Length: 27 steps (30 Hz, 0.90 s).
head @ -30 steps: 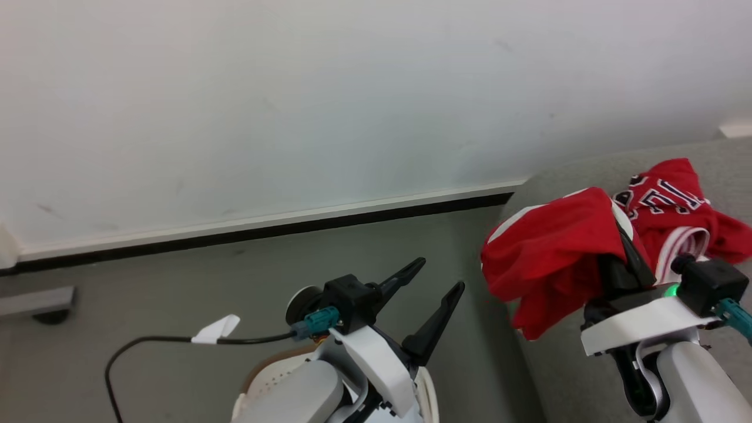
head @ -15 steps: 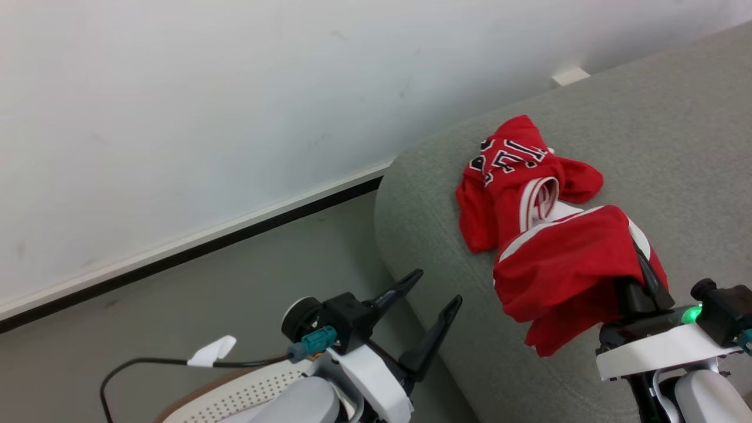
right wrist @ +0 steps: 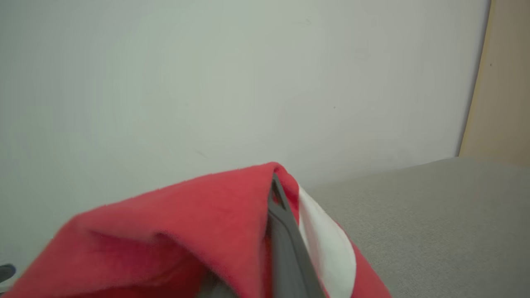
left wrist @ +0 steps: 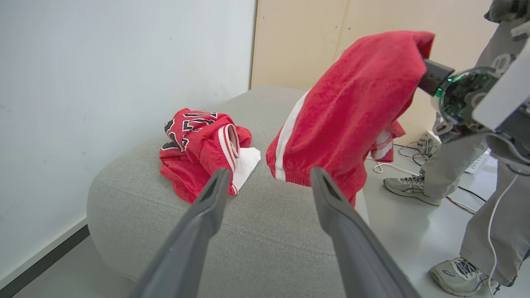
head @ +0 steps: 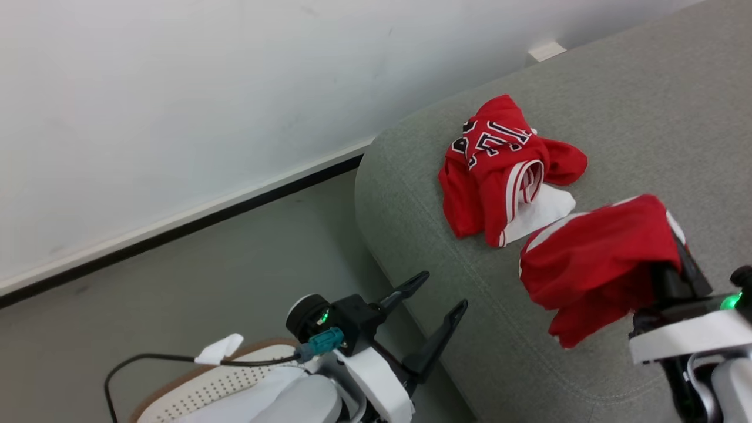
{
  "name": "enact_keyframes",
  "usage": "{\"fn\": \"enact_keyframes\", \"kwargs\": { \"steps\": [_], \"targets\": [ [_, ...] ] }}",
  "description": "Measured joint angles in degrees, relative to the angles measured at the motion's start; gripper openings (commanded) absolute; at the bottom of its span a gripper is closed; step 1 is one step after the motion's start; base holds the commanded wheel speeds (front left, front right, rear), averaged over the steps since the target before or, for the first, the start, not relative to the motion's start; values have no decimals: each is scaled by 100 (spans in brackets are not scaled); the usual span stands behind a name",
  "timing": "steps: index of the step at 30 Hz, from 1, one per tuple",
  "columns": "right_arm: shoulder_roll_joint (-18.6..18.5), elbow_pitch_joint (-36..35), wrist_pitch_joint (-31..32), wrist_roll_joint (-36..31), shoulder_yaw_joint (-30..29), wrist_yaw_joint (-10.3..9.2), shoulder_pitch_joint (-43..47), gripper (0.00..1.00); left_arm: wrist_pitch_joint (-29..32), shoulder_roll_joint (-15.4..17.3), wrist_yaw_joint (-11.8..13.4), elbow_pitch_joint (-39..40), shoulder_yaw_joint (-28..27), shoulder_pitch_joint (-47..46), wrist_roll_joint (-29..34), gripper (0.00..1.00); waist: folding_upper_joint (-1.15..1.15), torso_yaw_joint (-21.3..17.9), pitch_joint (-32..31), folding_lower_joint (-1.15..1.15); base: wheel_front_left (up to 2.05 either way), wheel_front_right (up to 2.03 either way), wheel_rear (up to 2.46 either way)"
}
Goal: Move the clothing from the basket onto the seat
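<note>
A red jersey (head: pixel 499 170) with black lettering lies crumpled on the grey seat (head: pixel 617 106) near its rounded end; the left wrist view shows the jersey (left wrist: pixel 198 149) too. My right gripper (head: pixel 675 270) is shut on a second red garment (head: pixel 593 264) with a white stripe. That garment (left wrist: pixel 352 111) hangs draped over its fingers above the seat (left wrist: pixel 269 240), to the right of the jersey. My left gripper (head: pixel 442 289) stands open and empty beside the seat's end, above the cream perforated basket (head: pixel 223 385).
A white wall and dark baseboard (head: pixel 176 229) run behind the grey floor. A black cable with a white tag (head: pixel 217 349) crosses the basket. A person's legs and shoes (left wrist: pixel 455 165) stand beyond the seat, with cables on the floor there.
The head view has swung right, bringing more of the seat into view. My right gripper has carried the striped garment from the seat's end to over the cushion, right of the jersey. The left gripper stays open.
</note>
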State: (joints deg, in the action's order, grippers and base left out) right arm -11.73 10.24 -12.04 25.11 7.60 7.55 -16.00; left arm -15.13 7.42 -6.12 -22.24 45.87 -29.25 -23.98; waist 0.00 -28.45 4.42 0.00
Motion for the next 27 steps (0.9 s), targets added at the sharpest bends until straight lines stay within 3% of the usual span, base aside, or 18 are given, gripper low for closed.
{"fn": "enact_keyframes", "kwargs": {
  "steps": [11,21,27],
  "targets": [
    [-985,1089,583,-436,-268,0,-2130,0,1,402,-67,-57,-81,-507,130,100,0,535,983,1,0,0,0],
    [-2020,3004,851,-1084,-554,0,-4100,0,8,598,-88,96,-212,-1096,165,100,0,1421,2008,2,0,0,0],
    [-2216,4254,1639,-1534,-168,0,-4551,0,7,661,-65,136,-311,-1203,165,100,0,1921,2582,2,0,0,0]
  ]
}}
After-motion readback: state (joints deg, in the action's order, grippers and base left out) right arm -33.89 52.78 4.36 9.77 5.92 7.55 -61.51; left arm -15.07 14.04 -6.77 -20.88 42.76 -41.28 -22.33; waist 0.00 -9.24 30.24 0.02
